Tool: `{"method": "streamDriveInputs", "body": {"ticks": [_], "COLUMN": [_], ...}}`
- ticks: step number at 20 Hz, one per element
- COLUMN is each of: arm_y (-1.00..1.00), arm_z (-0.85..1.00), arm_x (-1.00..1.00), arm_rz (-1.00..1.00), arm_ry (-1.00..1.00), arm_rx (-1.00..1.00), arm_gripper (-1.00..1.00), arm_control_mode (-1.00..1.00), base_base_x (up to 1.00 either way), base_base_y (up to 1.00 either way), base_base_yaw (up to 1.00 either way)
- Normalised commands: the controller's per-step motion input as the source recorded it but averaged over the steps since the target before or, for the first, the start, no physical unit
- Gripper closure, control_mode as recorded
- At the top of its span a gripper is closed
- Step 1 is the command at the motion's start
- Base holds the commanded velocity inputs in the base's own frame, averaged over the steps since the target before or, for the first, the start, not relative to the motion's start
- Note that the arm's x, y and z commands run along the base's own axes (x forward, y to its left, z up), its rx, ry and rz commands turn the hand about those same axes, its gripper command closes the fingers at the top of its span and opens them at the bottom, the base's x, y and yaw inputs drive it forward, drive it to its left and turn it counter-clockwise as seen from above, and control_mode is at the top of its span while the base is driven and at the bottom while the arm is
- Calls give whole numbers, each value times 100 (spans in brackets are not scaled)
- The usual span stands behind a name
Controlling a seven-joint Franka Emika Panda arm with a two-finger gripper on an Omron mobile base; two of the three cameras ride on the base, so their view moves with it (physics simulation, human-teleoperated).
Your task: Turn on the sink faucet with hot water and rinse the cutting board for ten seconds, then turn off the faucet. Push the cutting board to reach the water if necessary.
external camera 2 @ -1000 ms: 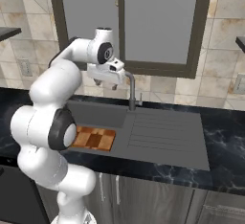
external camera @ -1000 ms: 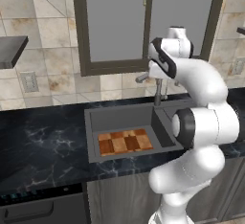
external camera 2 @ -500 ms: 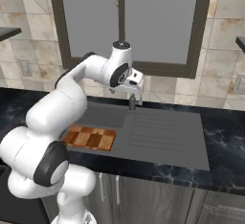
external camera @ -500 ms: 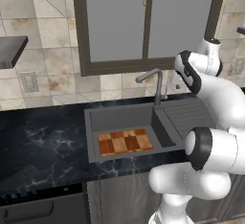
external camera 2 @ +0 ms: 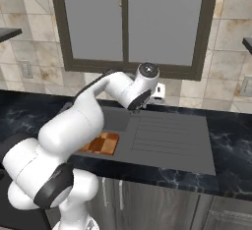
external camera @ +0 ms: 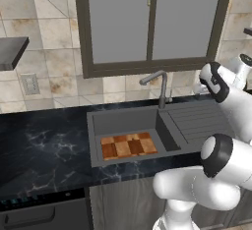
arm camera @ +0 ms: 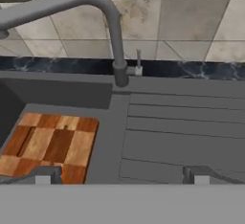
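Note:
The grey gooseneck sink faucet [external camera: 160,87] stands at the back rim between basin and drainboard, and no water runs from its spout. In the hand view its stem [arm camera: 116,36] rises at centre, with the small handle [arm camera: 138,63] just right of the base. The checkered cutting board [external camera: 128,145] lies flat in the front of the sink [external camera: 123,120], left of the spout, and also appears in the other views [arm camera: 50,145] [external camera 2: 101,143]. My gripper [arm camera: 119,175] is open and holds nothing. It hovers over the ribbed drainboard [arm camera: 184,132], facing the faucet from the front.
Black marbled countertop [external camera: 44,148] runs on both sides of the sink. A dark-framed window [external camera: 150,22] sits above the faucet, on a tiled wall with an outlet [external camera: 30,83]. My own arm [external camera 2: 106,96] reaches across the basin in the right base view.
My arm has swung right, away from the faucet's spout side to a place over the drainboard. The gripper has stayed open. The cutting board has not moved.

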Motion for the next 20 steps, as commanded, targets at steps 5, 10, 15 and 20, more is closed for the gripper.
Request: {"method": "streamDriveInputs", "body": {"ticks": [5,10,15,20], "arm_y": [-32,-14,-9,0], "arm_z": [-18,-10,0,0], "arm_x": [2,8,20,31], "arm_rz": [15,9,4,0], "arm_ry": [-19,-19,-14,-6], "arm_rx": [0,0,0,0], "arm_gripper": [-100,-100,-100,-100], "arm_control_mode": [-100,-100,-100,-100], "base_base_x": [0,0,0,0], "base_base_y": [0,0,0,0], "base_base_yaw": [0,0,0,0]}}
